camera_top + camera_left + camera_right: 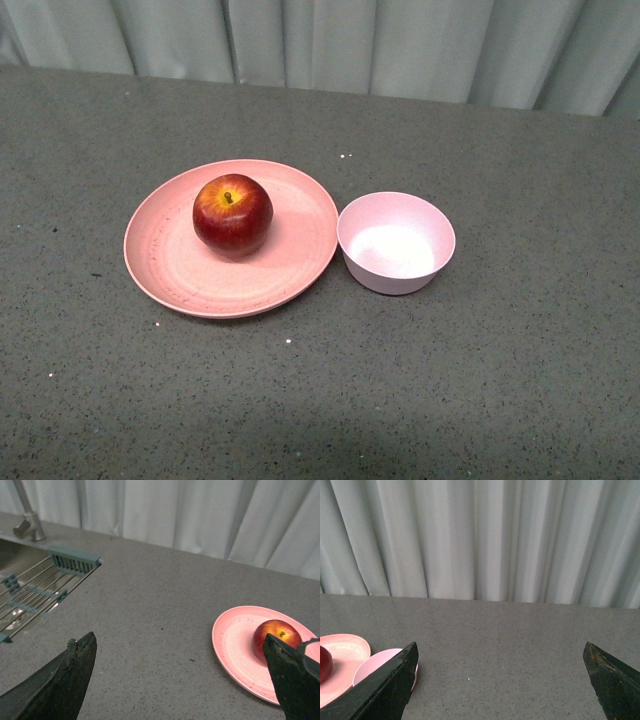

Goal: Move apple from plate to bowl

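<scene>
The dark-red apple [232,213] with a yellow patch at its stem sits upright on the wide salmon-pink plate [170,270], a little left of its middle. The small pale pink bowl [396,241] stands empty just right of the plate, almost touching its rim. Neither arm shows in the front view. My left gripper [180,645] is open over bare counter, with the plate [235,645] and apple [276,632] beside one finger. My right gripper [500,652] is open over bare counter; the bowl [372,665], plate [345,655] and an edge of the apple [324,662] lie beside one finger.
The grey speckled counter [500,380] runs back to a pale curtain [330,40]. In the left wrist view a metal sink [20,575] with a wire rack [35,595] and a tap [27,515] lies on the far side from the plate.
</scene>
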You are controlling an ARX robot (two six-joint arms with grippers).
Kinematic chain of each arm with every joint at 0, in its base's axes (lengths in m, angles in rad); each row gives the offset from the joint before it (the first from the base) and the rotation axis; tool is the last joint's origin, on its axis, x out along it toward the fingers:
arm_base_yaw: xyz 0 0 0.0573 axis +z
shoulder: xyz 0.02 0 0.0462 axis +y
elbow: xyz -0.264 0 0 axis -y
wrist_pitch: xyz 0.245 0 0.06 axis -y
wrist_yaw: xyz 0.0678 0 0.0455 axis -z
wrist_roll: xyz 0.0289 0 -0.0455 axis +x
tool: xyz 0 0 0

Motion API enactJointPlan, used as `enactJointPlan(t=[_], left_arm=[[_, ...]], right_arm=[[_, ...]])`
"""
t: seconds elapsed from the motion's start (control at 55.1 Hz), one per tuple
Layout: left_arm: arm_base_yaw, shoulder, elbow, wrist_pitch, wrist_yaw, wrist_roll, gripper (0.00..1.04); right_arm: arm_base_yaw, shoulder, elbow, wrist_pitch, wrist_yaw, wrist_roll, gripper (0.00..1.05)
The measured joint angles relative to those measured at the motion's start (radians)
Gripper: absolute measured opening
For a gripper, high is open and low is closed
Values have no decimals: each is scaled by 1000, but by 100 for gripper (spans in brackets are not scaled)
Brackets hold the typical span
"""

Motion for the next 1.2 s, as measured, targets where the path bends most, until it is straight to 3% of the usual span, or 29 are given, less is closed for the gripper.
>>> enactJointPlan(t=[0.109, 0.363, 0.472, 0.617, 0.816, 1.197], left_arm=[[21, 125, 3, 108, 19, -25, 98], [26, 895, 158, 734, 140, -119, 98], [0, 1184, 280, 829, 138, -152, 98], [-55, 1449, 422, 832, 147, -154, 98], [-164, 1730, 676, 723, 145, -128, 98], [-256, 1923, 879, 526, 137, -97, 98]], right_arm=[[0, 0, 0, 0, -1, 2, 95], [0, 0, 0, 0, -1, 2, 95], [0, 0, 0, 0, -2, 2, 95], [0, 0, 0, 0, -2, 2, 95], [0, 0, 0, 0, -1, 2, 95], [0, 0, 0, 0, -2, 2, 95]])
